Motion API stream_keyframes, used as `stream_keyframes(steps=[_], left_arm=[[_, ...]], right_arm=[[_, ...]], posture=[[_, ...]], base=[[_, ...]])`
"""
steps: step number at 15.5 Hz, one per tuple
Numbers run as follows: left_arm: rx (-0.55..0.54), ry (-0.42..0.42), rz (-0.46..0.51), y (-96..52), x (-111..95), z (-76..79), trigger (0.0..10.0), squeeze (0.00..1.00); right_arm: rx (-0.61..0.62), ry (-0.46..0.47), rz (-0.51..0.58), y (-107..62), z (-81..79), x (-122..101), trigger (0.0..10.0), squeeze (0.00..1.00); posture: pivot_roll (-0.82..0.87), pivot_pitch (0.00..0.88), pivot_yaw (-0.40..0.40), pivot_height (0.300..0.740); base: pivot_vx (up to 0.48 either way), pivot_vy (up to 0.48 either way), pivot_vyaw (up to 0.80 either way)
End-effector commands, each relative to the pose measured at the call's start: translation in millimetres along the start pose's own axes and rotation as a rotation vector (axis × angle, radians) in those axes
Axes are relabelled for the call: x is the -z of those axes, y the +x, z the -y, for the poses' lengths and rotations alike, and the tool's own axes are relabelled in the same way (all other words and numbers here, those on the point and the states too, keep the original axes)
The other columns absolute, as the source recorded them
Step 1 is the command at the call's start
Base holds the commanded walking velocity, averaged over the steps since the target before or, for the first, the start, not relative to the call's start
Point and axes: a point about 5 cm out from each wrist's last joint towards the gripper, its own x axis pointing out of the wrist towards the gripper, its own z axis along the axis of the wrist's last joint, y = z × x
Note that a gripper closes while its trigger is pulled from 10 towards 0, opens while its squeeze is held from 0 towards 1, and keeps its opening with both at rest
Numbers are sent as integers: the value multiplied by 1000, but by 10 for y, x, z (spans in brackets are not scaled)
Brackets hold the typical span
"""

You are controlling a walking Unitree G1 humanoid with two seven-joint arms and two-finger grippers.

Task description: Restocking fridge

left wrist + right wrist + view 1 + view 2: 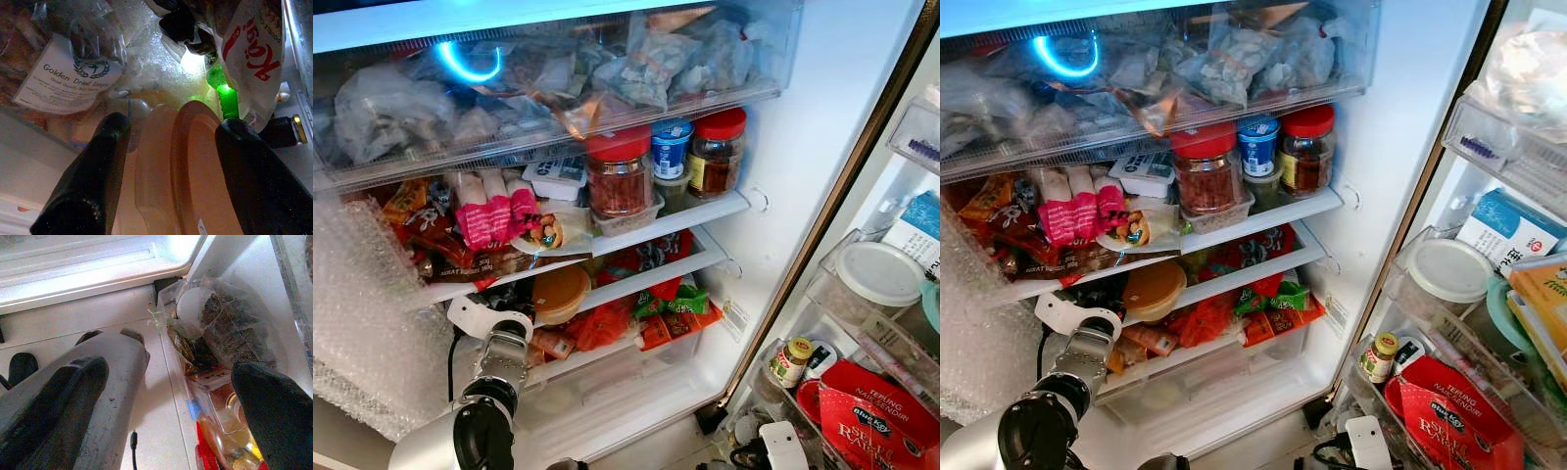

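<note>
Open fridge, crowded shelves. Left gripper (168, 147) reaching in at lower left of frame, fingers spread wide around orange lidded container (559, 293) on third shelf, not yet clamped. Best to centre on lid edge, close gently, avoid neighbouring packets (672, 302).

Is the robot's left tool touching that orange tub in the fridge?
Cannot tell. In the left wrist view the left tool has a black finger on each side of the orange tub, but the edges are dark and blurred, so neither contact nor gap shows plainly.
</note>
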Motion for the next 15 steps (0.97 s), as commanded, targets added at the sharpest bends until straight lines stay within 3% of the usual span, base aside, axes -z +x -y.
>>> stream_keyframes(steps=[1,8,15], left_arm=[[80,67,-19,48,-13,154,10000,0],[164,56,-76,-71,87,-15,10000,0],[182,66,-53,-146,13,-128,10000,0]], right_arm=[[-4,-1,-31,-13,-23,94,10000,0],[-5,1,-33,-14,-33,109,10000,0],[-8,-1,-31,-14,-41,110,10000,0]], posture=[[-179,0,25,656],[-173,0,36,656],[-174,0,51,656]], base=[[0,0,0],[0,0,0],[0,0,0]])
